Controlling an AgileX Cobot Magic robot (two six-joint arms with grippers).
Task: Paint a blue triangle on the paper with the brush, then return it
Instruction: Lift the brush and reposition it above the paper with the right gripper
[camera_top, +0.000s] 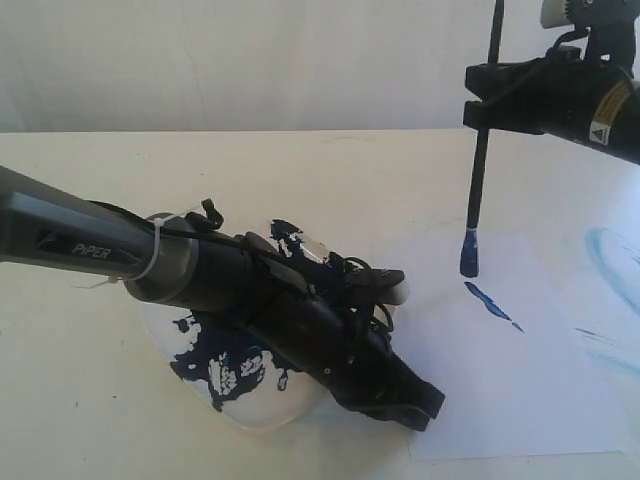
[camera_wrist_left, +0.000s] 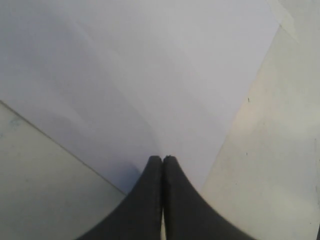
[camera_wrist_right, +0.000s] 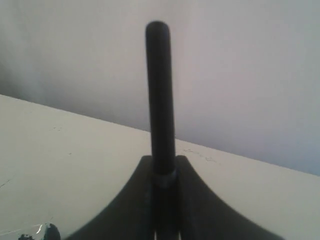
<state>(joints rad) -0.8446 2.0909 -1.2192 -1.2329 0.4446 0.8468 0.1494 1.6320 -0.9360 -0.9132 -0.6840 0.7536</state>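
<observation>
My right gripper (camera_top: 487, 97) is shut on the brush (camera_top: 478, 170) and holds it upright. The brush's blue-stained tip (camera_top: 468, 256) points down over the far part of the paper (camera_top: 530, 390); I cannot tell whether it touches. One short dark-blue stroke (camera_top: 492, 303) lies on the sheet just in front of the tip. No blue triangle is in view. In the right wrist view the black handle (camera_wrist_right: 159, 90) rises from between the fingers of the right gripper (camera_wrist_right: 164, 162). My left gripper (camera_top: 420, 405) (camera_wrist_left: 162, 158) is shut, its tips down on the paper (camera_wrist_left: 150, 75) near a corner.
Under the left arm stands a white plate (camera_top: 250, 418) smeared with dark-blue paint. Faint light-blue smears (camera_top: 612, 255) mark the table to the right of the sheet. The left arm (camera_top: 90, 245) stretches across the table's left half. A pale wall stands behind the table.
</observation>
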